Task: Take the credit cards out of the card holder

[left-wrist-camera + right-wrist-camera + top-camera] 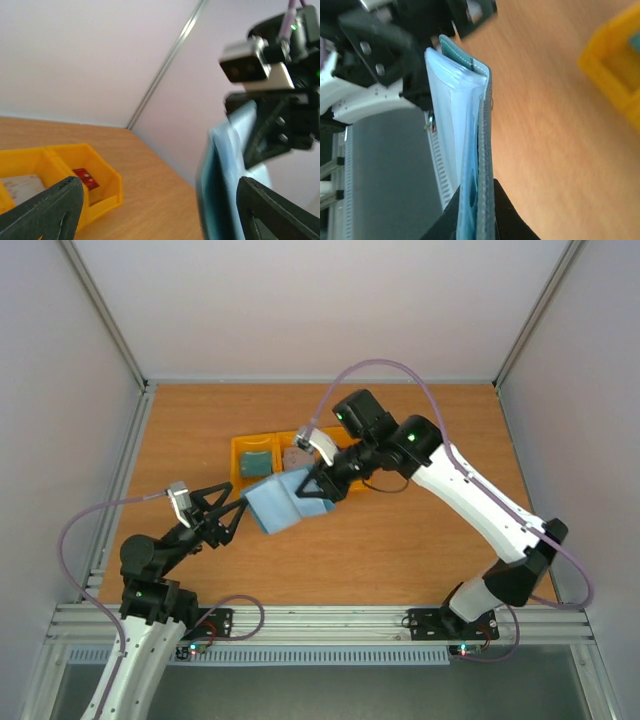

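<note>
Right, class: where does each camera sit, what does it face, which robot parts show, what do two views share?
Top external: above, behind, facing down at the table; left arm and right arm show.
Left wrist: on left arm, facing the wallet past the open left gripper.
Right wrist: on right arm, facing along the wallet in the shut right gripper.
Shared: wallet and bins, all three.

The soft dusty-blue bi-fold card holder (278, 506) sits between left gripper (240, 515) and right gripper (308, 490), before the yellow plastic bins (238, 455) holding a teal-green plastic card (258, 461).
</note>
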